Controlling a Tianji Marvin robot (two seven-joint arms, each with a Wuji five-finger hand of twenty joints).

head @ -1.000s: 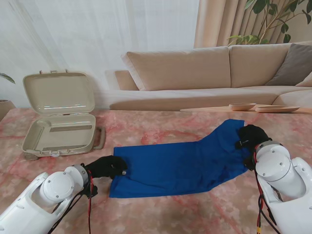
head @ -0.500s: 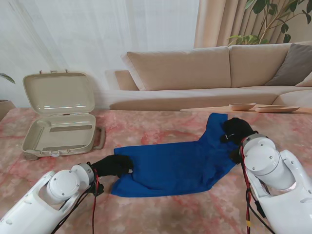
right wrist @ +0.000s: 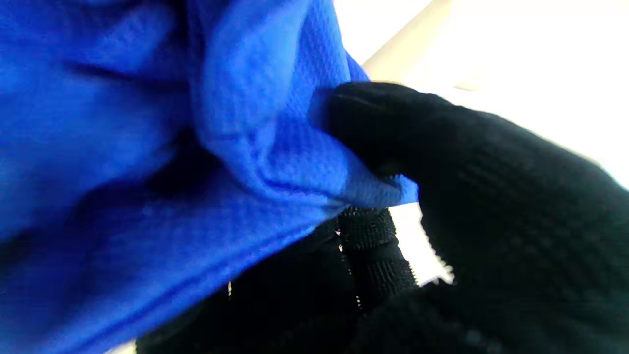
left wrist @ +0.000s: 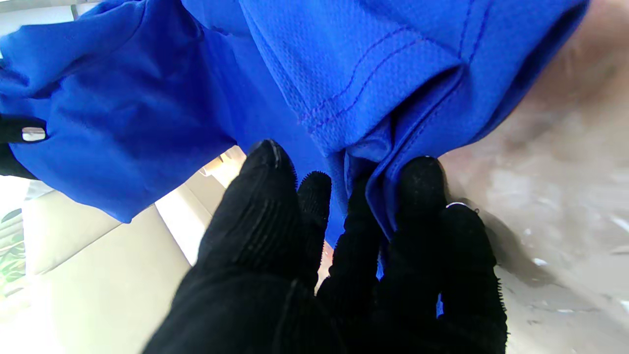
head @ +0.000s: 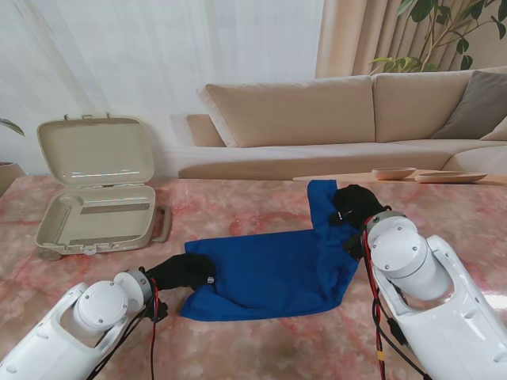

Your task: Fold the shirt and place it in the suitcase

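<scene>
Both robot hands [head: 187, 271] on shirt [head: 273, 265]

The black-gloved left hand [head: 184, 271] is held low, close to the table, at the end of the white left arm [head: 75, 332], its fingers [left wrist: 268, 196] closed on a fold of blue cloth [head: 269, 269]. The black-gloved right hand [head: 355, 206] is raised on the white right arm [head: 428, 301], thumb and fingers pinched on the cloth's far edge.
</scene>
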